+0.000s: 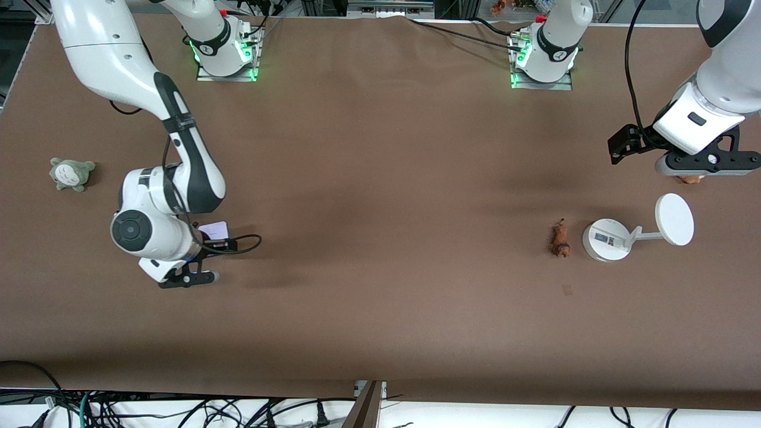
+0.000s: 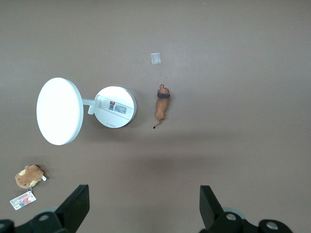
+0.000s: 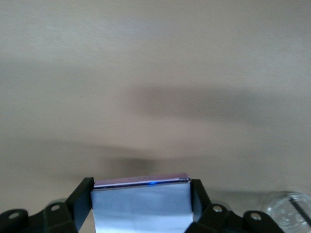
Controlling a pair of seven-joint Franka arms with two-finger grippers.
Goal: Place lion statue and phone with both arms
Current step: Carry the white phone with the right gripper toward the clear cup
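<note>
The right hand [image 1: 196, 261] is seen at the right arm's end of the tabletop [image 1: 380, 309], its fingers [image 3: 81, 199] pinching the phone [image 3: 142, 204] by its two side edges — the pale slab is held between them, and only one lavender corner [image 1: 214, 229] shows past the wrist in the front view. Toward the left arm's end, the lion statue [image 1: 559, 238] lies on the tabletop just beside the white round-based stand [image 1: 606, 239]; its long axis runs toward and away from the front camera, dark head end nearer, thin tail farther. The left hand [image 1: 707, 163] hangs high with fingers [image 2: 73, 206] spread wide — well apart from the statue [image 2: 162, 105], over a brown plush [image 2: 29, 175] with a card tag.
</note>
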